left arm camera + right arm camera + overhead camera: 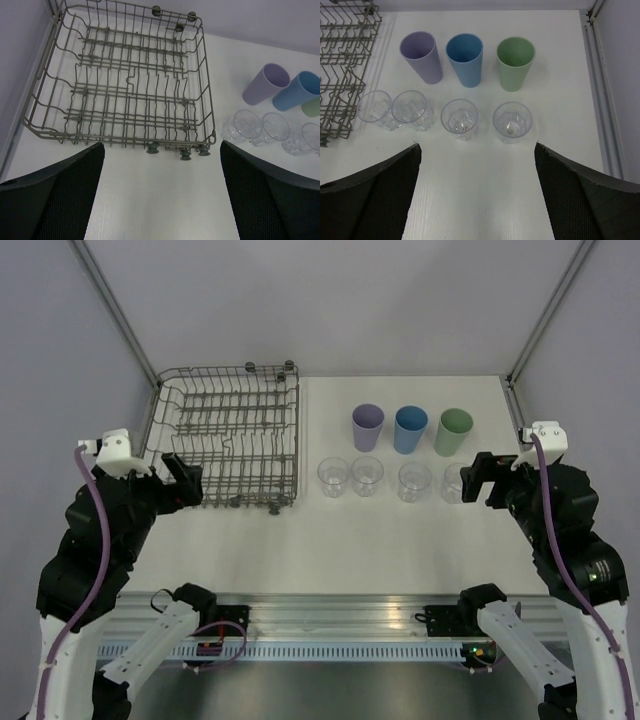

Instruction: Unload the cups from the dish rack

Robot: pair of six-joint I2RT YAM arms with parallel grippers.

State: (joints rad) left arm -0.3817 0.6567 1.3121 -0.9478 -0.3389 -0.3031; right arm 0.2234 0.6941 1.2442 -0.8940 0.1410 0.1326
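Observation:
The grey wire dish rack stands at the table's back left and holds no cups; it also shows in the left wrist view. Right of it stand the lilac cup, the blue cup and the green cup in a row. Several clear cups stand upright in a row in front of them. My left gripper is open and empty at the rack's near left corner. My right gripper is open and empty just right of the rightmost clear cup.
The rack's right edge shows at the left of the right wrist view. A metal frame rail runs along the table's right edge. Grey walls close in the back and sides.

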